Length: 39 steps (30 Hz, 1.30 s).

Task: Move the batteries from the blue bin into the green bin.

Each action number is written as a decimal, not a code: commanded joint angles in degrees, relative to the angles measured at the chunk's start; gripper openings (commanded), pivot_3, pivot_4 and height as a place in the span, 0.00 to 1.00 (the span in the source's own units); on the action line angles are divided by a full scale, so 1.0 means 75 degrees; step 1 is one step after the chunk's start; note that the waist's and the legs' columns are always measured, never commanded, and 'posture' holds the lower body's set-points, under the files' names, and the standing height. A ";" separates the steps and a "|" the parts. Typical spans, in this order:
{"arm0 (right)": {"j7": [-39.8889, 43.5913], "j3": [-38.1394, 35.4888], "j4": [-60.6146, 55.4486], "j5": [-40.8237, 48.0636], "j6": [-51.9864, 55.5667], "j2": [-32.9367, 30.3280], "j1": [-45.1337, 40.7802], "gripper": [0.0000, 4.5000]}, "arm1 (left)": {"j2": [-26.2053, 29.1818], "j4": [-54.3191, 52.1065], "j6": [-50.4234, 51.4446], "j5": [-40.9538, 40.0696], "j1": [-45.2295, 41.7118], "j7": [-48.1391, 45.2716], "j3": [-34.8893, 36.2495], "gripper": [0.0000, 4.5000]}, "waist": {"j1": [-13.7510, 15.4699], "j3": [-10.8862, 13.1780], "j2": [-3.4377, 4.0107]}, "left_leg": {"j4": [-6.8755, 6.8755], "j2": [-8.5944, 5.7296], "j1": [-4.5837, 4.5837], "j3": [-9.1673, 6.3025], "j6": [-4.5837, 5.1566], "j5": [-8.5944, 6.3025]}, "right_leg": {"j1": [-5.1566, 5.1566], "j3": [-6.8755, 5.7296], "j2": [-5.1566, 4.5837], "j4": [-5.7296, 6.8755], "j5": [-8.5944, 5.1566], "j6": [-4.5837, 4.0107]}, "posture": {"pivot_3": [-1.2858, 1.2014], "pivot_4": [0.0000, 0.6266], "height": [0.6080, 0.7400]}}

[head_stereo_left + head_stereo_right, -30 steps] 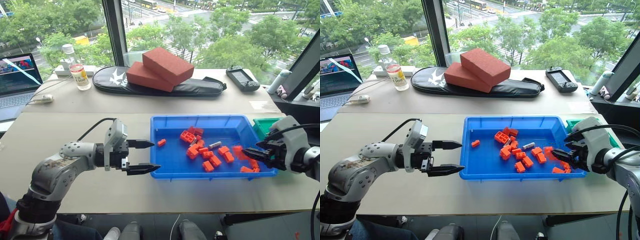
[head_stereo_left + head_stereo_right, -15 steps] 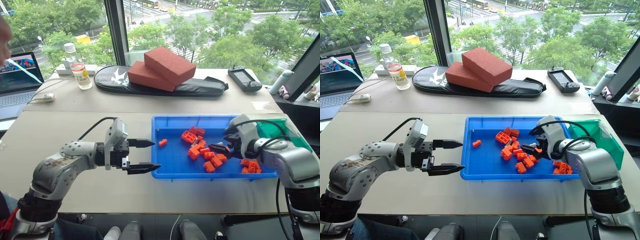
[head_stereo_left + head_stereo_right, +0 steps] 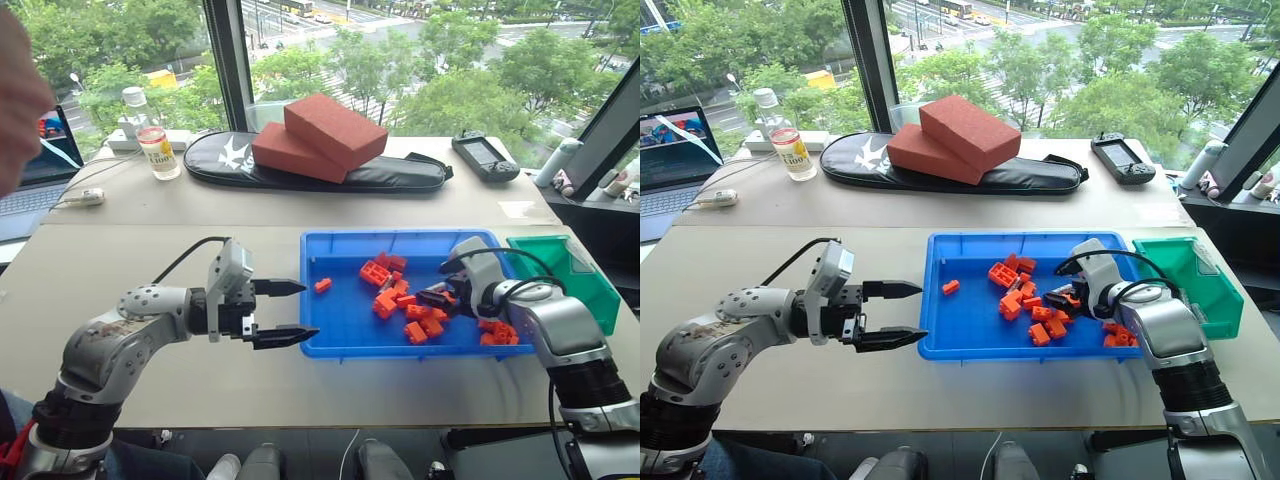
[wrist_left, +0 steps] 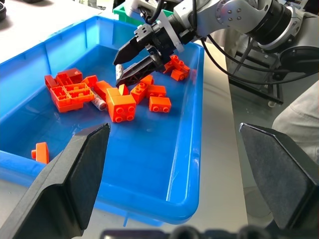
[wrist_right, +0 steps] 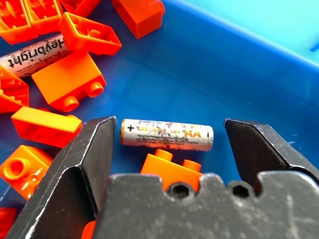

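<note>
Between the two black fingers of the right pincer (image 5: 167,137) lies one battery (image 5: 167,135), flat on the floor of the blue bin (image 3: 340,330), with an orange brick (image 5: 169,169) just beside it. The fingers stand released on both ends of it and do not grasp it yet. A second battery (image 5: 32,55) lies among other bricks nearby. The step in hand seems to be the grasp; the next move calls for closing on the battery without catching the brick, then lifting it toward the green bin (image 3: 590,290) at the right of the tray. The left pincer (image 3: 285,312) hangs released over the tabletop (image 3: 150,260), outside the tray.
</note>
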 commanded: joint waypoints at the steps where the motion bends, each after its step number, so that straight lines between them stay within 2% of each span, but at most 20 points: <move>1: 0.0070 -0.0219 -0.0139 0.0037 0.0085 -0.0037 -0.0055 0.56 | 0.0073 -0.0155 -0.0158 -0.0015 -0.0105 -0.0071 0.0104 1.00 | 0.0005 0.0000 0.0000 | 0.0000 0.0000 0.0000 0.0000 0.0000 0.0000 | 0.0000 0.0000 0.0000 0.0000 0.0000 0.0000 | 0.52 0.24 1.00; 7: -0.0018 -0.0556 -0.0571 0.0090 0.0242 -0.0149 -0.0147 0.56 | 0.0055 -0.0126 -0.0184 0.0017 -0.0134 -0.0089 0.0082 1.00 | 0.0005 0.0000 0.0000 | 0.0000 -0.0001 0.0000 0.0000 0.0000 0.0000 | 0.0000 0.0000 -0.0001 0.0000 0.0000 0.0000 | 0.52 0.24 1.00; 13: -0.0596 -0.2287 -0.1307 0.0098 0.0340 -0.0686 -0.0399 0.56 | 0.0057 -0.0119 -0.0208 0.0033 -0.0085 -0.0092 0.0099 1.00 | 0.0019 0.0001 0.0001 | 0.0000 -0.0003 -0.0003 0.0000 0.0000 0.0000 | -0.0003 0.0000 -0.0003 0.0001 0.0000 0.0000 | 0.52 0.24 1.00; 16: -0.0936 -0.2825 -0.1401 -0.0170 0.0386 -0.1054 0.0015 0.56 | 0.0029 -0.0073 -0.0255 0.0080 -0.0078 -0.0096 0.0066 1.00 | 0.0071 0.0000 0.0000 | 0.0000 -0.0003 -0.0003 -0.0005 0.0000 0.0000 | 0.0000 -0.0006 -0.0003 0.0000 0.0000 0.0000 | 0.52 0.24 1.00; 21: -0.1425 -0.3621 -0.1265 -0.0220 0.0561 -0.1056 0.0275 0.56 | -0.0019 -0.0055 -0.0287 0.0093 -0.0097 -0.0138 0.0009 1.00 | 0.0017 0.0000 0.0002 | 0.0000 -0.0002 -0.0003 0.0005 0.0001 -0.0001 | -0.0002 0.0002 -0.0003 -0.0002 0.0000 0.0000 | 0.52 0.24 1.00; 27: -0.1832 -0.3902 -0.1127 -0.0325 0.0719 -0.1012 0.0428 0.56 | -0.0035 0.0020 -0.0298 0.0106 -0.0180 -0.0205 -0.0004 1.00 | 0.0006 -0.0001 0.0003 | 0.0000 -0.0002 0.0001 0.0005 0.0000 0.0000 | 0.0002 0.0003 -0.0001 0.0001 0.0000 0.0000 | 0.52 0.24 1.00; 29: -0.1991 -0.3991 -0.1003 -0.0385 0.0659 -0.1020 0.0404 0.78 | -0.0035 0.0036 -0.0312 0.0129 -0.0187 -0.0225 -0.0013 1.00 | 0.0011 -0.0001 0.0003 | 0.0000 -0.0002 0.0001 0.0004 0.0000 0.0000 | 0.0002 0.0003 -0.0002 0.0002 0.0000 0.0000 | 0.52 0.24 1.00; 30: -0.1982 -0.3972 -0.0972 -0.0383 0.0649 -0.1052 0.0419 0.82 | -0.0039 0.0036 -0.0312 0.0130 -0.0189 -0.0232 -0.0016 1.00 | 0.0014 -0.0001 0.0003 | 0.0000 -0.0003 0.0001 0.0004 0.0000 0.0000 | 0.0002 0.0003 -0.0002 0.0001 0.0000 0.0000 | 0.52 0.24 1.00; 32: -0.1942 -0.3925 -0.0962 -0.0374 0.0609 -0.1089 0.0436 0.97 | -0.0051 0.0039 -0.0323 0.0145 -0.0189 -0.0243 -0.0020 1.00 | 0.0013 -0.0001 0.0003 | 0.0000 -0.0004 0.0000 0.0005 0.0000 0.0000 | 0.0002 0.0003 -0.0003 0.0001 0.0000 0.0000 | 0.52 0.24 1.00; 36: -0.1932 -0.4032 -0.1081 -0.0272 0.0350 -0.1028 0.0263 0.99 | -0.0072 0.0051 -0.0318 0.0151 -0.0204 -0.0242 -0.0008 1.00 | 0.0007 -0.0001 0.0003 | 0.0000 -0.0003 0.0001 0.0004 0.0000 0.0000 | 0.0002 0.0003 -0.0002 0.0001 0.0000 0.0000 | 0.52 0.24 1.00; 39: -0.1636 -0.3720 -0.1488 0.0031 0.0025 -0.0912 -0.0163 0.99 | -0.0077 0.0048 -0.0304 0.0141 -0.0223 -0.0228 0.0000 1.00 | -0.0003 -0.0001 0.0003 | 0.0000 -0.0003 0.0001 0.0005 0.0000 0.0000 | 0.0001 0.0004 -0.0003 0.0000 0.0000 0.0000 | 0.52 0.24 1.00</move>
